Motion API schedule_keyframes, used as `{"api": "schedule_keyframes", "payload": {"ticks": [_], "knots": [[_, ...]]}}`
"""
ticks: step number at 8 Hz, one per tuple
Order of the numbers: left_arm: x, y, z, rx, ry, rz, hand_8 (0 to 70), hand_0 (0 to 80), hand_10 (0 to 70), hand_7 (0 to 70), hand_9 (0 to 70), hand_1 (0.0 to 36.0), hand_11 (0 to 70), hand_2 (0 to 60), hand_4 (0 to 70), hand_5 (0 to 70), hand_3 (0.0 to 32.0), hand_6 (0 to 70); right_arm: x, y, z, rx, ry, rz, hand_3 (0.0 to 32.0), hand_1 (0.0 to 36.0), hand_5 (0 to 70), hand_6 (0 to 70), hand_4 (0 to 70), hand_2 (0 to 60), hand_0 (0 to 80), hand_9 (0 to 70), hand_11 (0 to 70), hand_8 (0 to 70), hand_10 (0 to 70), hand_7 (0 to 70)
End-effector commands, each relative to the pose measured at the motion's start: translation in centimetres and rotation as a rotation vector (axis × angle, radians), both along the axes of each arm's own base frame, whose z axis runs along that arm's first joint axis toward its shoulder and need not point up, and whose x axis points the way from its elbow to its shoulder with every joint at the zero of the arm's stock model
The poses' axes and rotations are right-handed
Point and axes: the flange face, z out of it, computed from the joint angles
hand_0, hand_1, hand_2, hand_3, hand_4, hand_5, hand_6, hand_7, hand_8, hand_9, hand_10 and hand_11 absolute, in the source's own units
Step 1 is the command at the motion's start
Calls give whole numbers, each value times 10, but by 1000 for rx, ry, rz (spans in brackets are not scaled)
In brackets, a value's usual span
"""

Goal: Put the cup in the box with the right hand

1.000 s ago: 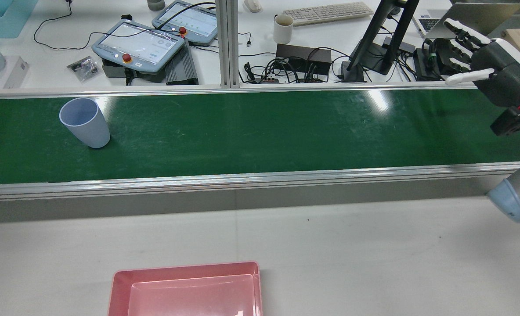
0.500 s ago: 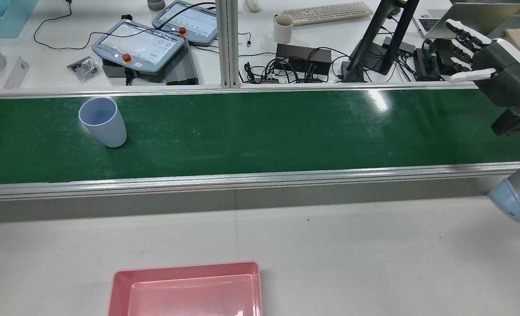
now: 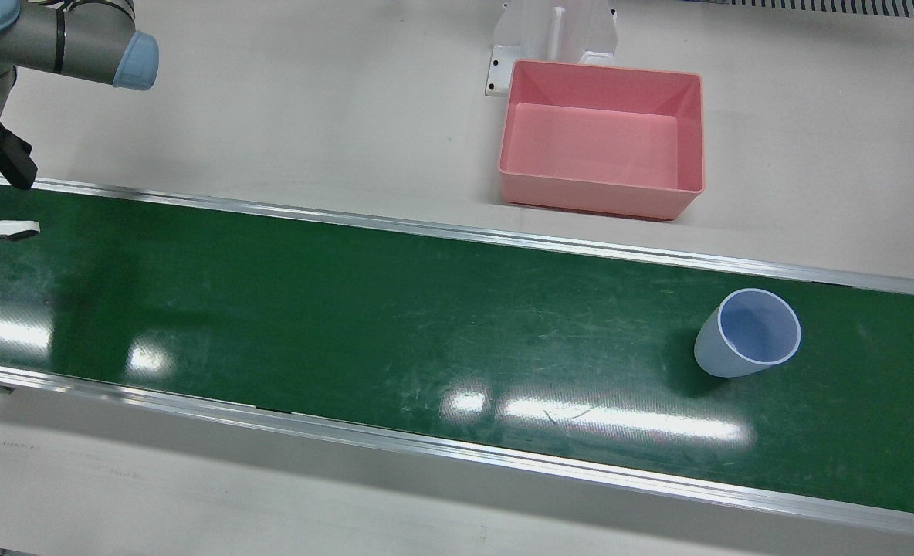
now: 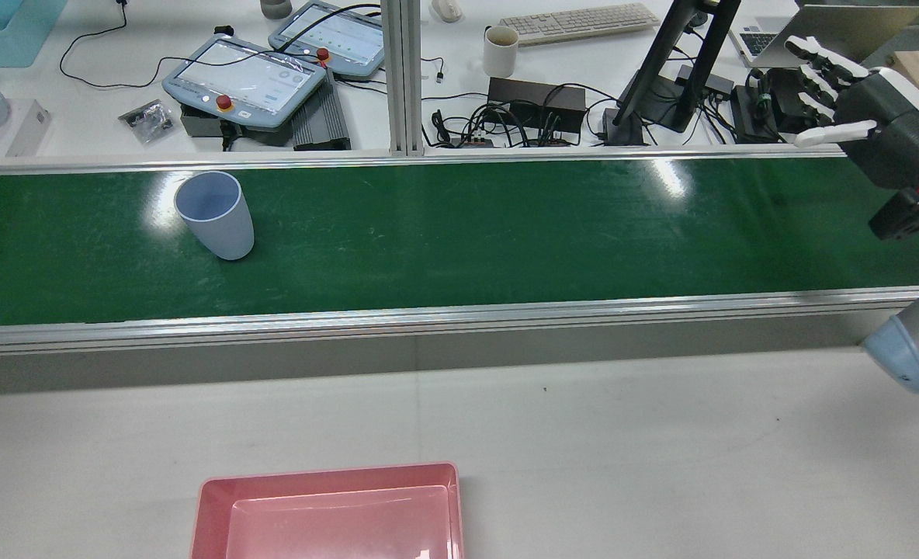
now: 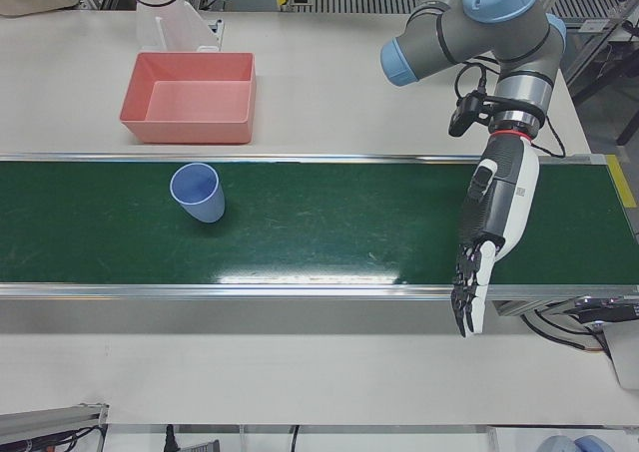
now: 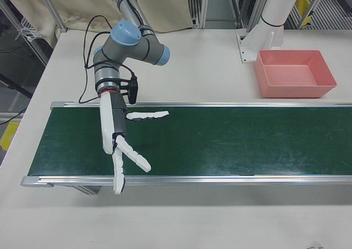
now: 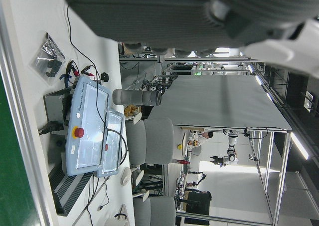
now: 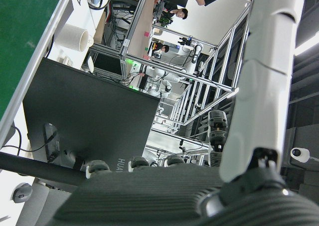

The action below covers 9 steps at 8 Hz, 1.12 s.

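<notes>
One white table (image 3: 310, 100) is shown, with one green belt (image 3: 349, 309) laid along its length between two metal rails. Two arms are fitted, one at each end of the belt: the right arm (image 6: 129, 48) and the left arm (image 5: 479, 23).

One pink box (image 3: 596, 197) is set on the table on the robot's side of the belt, near the rail but apart from it. The box is open at the top and nothing is seen in it.

Two hands are counted. The right hand (image 6: 116, 144) is held over the belt at the robot's right end, with its fingers stretched out and spread wide and one finger turned out sideways; nothing is held. The left hand (image 5: 492, 223) is held over the belt at the robot's left end, with its fingers stretched out straight towards the operators' rail and lying close side by side; nothing is held.

One pale blue cup (image 3: 735, 351) is counted. It is stood on its base on the belt, about midway across the belt's width, on the robot's left half. Its long axis is set upright, with the mouth pointed up and the narrower base down. The cup is placed between the two hands along the belt, well apart from both, and is touched by neither
</notes>
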Motion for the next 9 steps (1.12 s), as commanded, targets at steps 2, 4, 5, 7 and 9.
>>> {"api": "schedule_keyframes", "payload": {"ticks": [2, 4, 5, 7, 9], "knots": [[0, 0, 0, 0, 0, 0, 0, 0, 0, 0, 0, 0, 0, 0, 0, 0, 0, 0, 0, 0, 2, -3, -1, 2, 6, 205, 62, 8, 28, 0, 572, 0, 0, 0, 0, 0], [0, 0, 0, 0, 0, 0, 0, 0, 0, 0, 0, 0, 0, 0, 0, 0, 0, 0, 2, 0, 2, -4, -4, 4, 0, 119, 27, 19, 44, 20, 468, 0, 0, 0, 0, 49], [0, 0, 0, -2, 0, 0, 0, 0, 0, 0, 0, 0, 0, 0, 0, 0, 0, 0, 1, 0, 1, -2, -3, 3, 0, 97, 21, 19, 7, 0, 455, 0, 0, 0, 0, 63], [0, 0, 0, 0, 0, 0, 0, 0, 0, 0, 0, 0, 0, 0, 0, 0, 0, 0, 0, -1, 1, -2, -5, 3, 0, 95, 20, 19, 0, 6, 446, 0, 0, 0, 0, 71], [0, 0, 0, 0, 0, 0, 0, 0, 0, 0, 0, 0, 0, 0, 0, 0, 0, 0, -1, -1, 1, -3, -9, 0, 0, 98, 22, 17, 0, 0, 456, 0, 0, 0, 0, 58]]}}
